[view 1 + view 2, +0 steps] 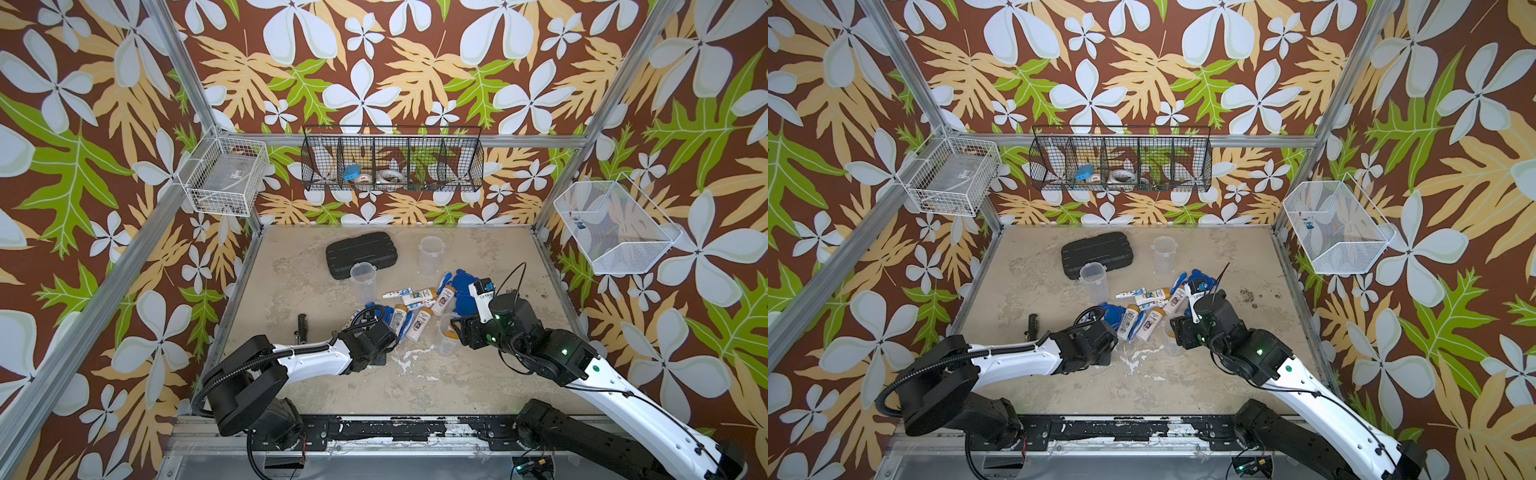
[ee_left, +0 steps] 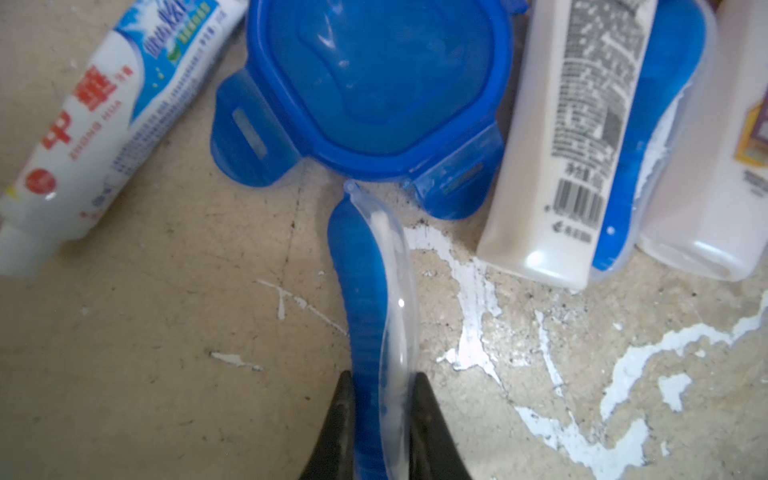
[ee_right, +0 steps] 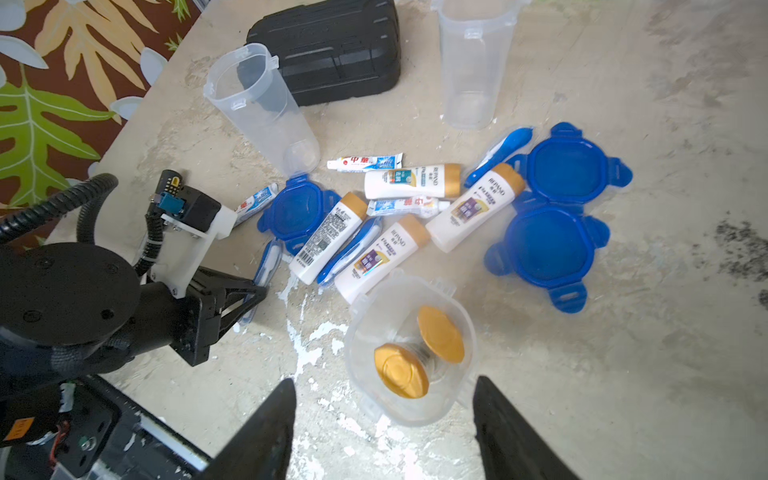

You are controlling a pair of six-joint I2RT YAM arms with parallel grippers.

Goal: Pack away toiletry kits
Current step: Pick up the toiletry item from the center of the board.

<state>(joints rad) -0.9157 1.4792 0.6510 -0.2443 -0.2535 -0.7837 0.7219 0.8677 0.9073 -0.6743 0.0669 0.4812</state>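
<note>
2 bottles (image 3: pixel 401 370) are held in a tumbler (image 3: pixel 360 332); right gripper (image 3: pixel 382 381) is spread, toothbrush (image 2: pixel 365 299) is pinched by left gripper (image 2: pixel 381 384).

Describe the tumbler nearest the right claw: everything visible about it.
The tumbler is clear, frosted-looking plastic, its rounded rim bearing small clip tabs. It stands upright and lidless on the worn tabletop, holding two bottles, orange-tan caps up. It shows between the open right claw's jaws; contact cannot be told.
</note>
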